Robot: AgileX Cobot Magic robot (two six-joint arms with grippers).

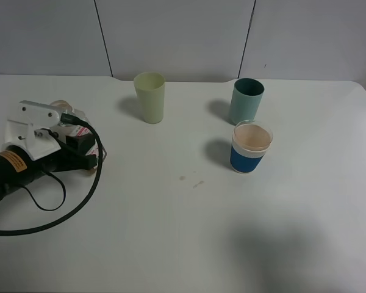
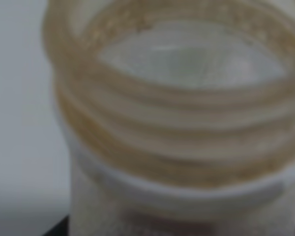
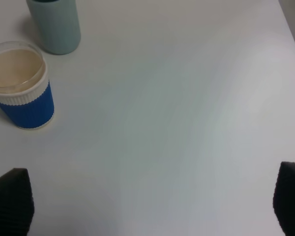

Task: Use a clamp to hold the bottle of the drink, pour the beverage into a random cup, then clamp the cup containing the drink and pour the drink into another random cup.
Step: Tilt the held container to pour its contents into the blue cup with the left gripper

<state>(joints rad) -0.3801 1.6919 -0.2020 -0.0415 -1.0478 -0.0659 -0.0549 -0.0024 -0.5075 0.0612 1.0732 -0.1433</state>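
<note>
1. Blue-banded cup (image 1: 251,148) stands upright on the white desk (image 1: 171,244), right of centre in the frame.
2. Left tool (image 1: 85,149), at the far left, is clamped on the bottle (image 1: 70,122), well apart from the cups.
3. Teal cup (image 1: 246,101) stands just above the blue-banded one.
4. Beverage (image 1: 252,137) lies in the banded cup.
5. Right tool (image 3: 151,199) is spread wide and empty. The cup stands ahead of it, off to one side, so this arm looks nearer.

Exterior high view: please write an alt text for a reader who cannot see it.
The left gripper holds a small plastic bottle on the left of a white table. Further right stand a pale green cup, a teal cup and, nearer the camera, a blue-banded cup with brownish drink inside.
</note>
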